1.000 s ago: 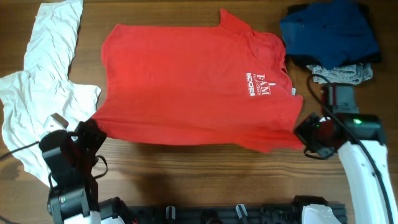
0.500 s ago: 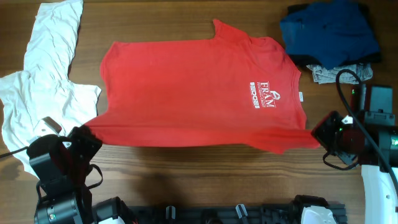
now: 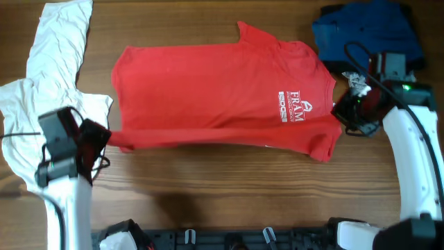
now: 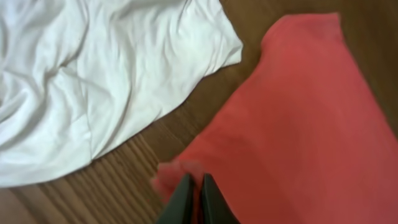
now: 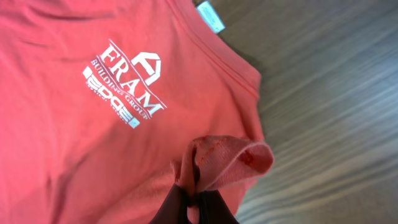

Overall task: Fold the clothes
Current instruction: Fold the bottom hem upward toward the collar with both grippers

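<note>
While the left claw (image 4: 194, 188) and the right claw (image 5: 190, 200) are each pinched shut on the near edge of the red short-sleeved cotton T-shirt (image 3: 215, 90), the first fold looks begun. Next, I'd judge, both must carry that edge toward twelve o'clock. The T-shirt spreads between them on the brown wooden counter (image 3: 208, 194); a crumpled white shirt (image 3: 48, 104) lies at nine o'clock.

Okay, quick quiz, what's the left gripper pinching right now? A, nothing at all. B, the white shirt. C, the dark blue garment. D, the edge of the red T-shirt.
D: in the left wrist view the left gripper is shut on a bunched bit of the red T-shirt, while the white shirt lies apart from it, not gripped.
</note>
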Robot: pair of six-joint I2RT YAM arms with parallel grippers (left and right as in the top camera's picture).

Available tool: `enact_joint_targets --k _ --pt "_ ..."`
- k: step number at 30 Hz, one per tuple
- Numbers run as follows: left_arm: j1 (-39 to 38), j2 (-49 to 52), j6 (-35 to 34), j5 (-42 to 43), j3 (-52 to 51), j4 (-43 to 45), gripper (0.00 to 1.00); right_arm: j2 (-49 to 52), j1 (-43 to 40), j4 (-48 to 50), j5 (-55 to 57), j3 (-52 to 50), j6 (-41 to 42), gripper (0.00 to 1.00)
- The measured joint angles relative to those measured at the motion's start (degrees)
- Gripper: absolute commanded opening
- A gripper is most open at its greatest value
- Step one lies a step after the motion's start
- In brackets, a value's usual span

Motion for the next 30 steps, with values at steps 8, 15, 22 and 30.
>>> enact_joint_targets --k 8,15,22,30 --pt "-3.0 17.6 0.0 2.4 0.0 16.9 0.04 8.3 4.1 11.1 -0.7 0.0 -1.2 0.04" --pt "-10.2 24.7 0.0 2.5 0.0 30.8 0.04 13.7 4.6 15.3 -0.7 0.0 -1.2 0.04" --pt "-11.1 25.4 0.0 -1.9 0.0 36.0 0.04 17.0 4.6 17.5 0.9 0.0 -1.2 0.04" --pt "-11.1 25.5 0.2 -7.7 0.0 36.6 0.04 18.3 3.0 18.3 2.8 0.0 -1.2 0.04"
